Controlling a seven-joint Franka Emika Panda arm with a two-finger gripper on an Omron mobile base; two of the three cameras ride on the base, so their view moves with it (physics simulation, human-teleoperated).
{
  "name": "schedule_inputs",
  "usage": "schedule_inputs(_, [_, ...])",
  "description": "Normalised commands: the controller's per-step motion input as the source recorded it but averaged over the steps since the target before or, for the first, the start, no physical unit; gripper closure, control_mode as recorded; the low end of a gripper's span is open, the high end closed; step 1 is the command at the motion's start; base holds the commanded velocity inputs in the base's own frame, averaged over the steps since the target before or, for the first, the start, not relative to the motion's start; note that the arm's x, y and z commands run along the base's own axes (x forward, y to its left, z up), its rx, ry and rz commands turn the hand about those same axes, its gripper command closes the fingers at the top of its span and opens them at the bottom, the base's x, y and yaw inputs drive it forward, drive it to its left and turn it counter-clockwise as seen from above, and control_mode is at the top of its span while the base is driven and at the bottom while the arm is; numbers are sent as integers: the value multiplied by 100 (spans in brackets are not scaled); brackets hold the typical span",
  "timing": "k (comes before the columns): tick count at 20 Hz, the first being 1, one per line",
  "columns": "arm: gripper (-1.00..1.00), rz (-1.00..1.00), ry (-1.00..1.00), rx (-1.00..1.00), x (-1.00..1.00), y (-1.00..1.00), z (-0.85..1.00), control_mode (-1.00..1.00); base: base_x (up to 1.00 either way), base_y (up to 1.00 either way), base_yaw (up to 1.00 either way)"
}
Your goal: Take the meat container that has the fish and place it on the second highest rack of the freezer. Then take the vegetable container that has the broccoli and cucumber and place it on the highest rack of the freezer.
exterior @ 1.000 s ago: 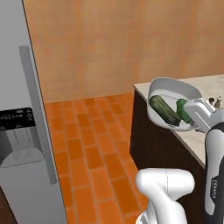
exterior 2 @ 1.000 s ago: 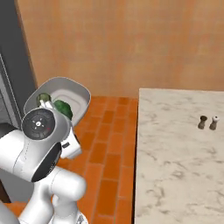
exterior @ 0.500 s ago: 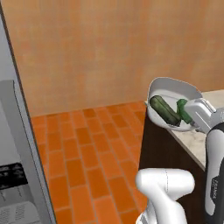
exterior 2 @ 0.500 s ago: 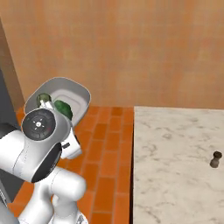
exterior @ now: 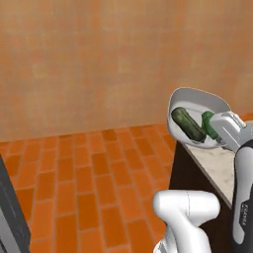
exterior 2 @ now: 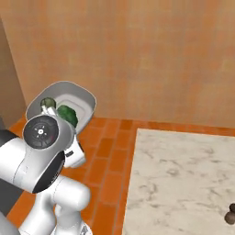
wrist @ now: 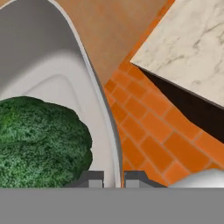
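The claw [wrist: 113, 177] is pinching the thin rim of the vegetable container [exterior: 195, 106], one fingertip inside the wall and one outside, so the bowl rises straight ahead of it. The container is held in the air, tilted, above the brick floor [exterior: 99, 178] just beyond the bench [exterior 2: 183, 179] edge. It is a shallow, smooth whitish-grey bowl with rounded corners. Inside, the broccoli [wrist: 41, 142], lumpy and bright green, lies just beside the inner fingertip; the cucumber [exterior: 188, 123], a dark olive stubby cylinder, rests further along the bowl. The bench top is pale veined marble over dark sides; the floor is orange brick.
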Motion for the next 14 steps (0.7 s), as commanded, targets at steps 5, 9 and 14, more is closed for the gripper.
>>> schedule_inputs(5, [100,0,0,0,0,0,0,100,100,0,14])
schedule_inputs(9, [100,0,0,0,0,0,0,100,100,0,18])
schedule_inputs(14, [100,0,0,0,0,0,0,100,99,-29,28])
